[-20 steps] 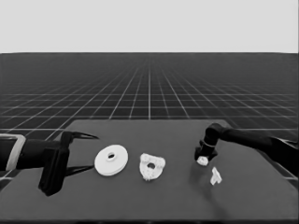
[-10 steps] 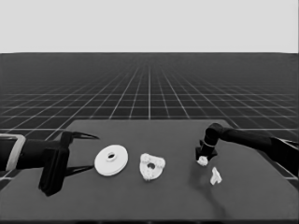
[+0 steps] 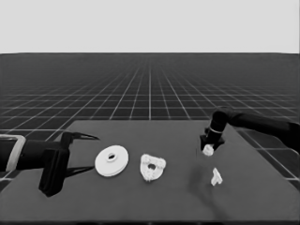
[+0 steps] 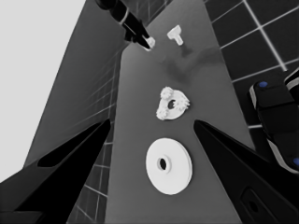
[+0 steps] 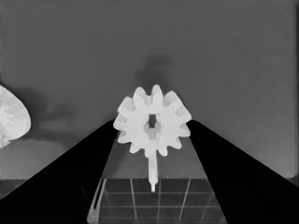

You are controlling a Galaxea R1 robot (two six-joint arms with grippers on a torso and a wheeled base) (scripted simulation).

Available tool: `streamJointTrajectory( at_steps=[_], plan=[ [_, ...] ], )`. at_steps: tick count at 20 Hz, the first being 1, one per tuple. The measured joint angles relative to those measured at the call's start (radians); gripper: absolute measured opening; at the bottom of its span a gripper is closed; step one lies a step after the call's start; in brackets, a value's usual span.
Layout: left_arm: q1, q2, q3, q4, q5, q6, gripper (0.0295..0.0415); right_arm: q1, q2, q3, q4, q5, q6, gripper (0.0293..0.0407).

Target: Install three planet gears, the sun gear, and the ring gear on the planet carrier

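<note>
**Right hand lifts a gear over the counter's right side**

The right hand (image 3: 207,146) hangs above the right part of the counter (image 3: 154,201), its two fingers (image 5: 70,177) pinching a small toothed gear (image 5: 152,126) from either side. In the head view the gear (image 3: 207,150) shows as a white blob just under the fingertips, clear of the counter top, with a faint shadow nearer the camera.

Near it, toward the counter's front edge, lies the thin white piece (image 3: 215,176), apart from the hand.

At the counter's middle sits the smaller round part (image 3: 152,167) with three gears (image 4: 173,103) standing on it around its centre hole. Just beside it to the left, not touching, lies the larger round part (image 3: 111,161), flat, with its raised hub and small hole up.

The left hand (image 3: 82,152) waits at the counter's left end, fingers (image 4: 70,158) spread wide and holding nothing; the larger round part lies just past its fingertips.
</note>
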Motion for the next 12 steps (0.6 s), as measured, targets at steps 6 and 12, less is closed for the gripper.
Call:
streamJointTrajectory(
  at_steps=[6, 12],
  plan=[
    [0.0, 0.0, 0.0, 0.0, 0.0, 0.0, 0.0385, -0.009, 0.612, -0.041, -0.048, -0.067, 0.568, 0.0312],
    [0.0, 0.0, 0.0, 0.0, 0.0, 0.0, 0.0385, -0.088, 0.665, -0.137, -0.123, -0.041, 0.531, 0.0312]
  ],
)
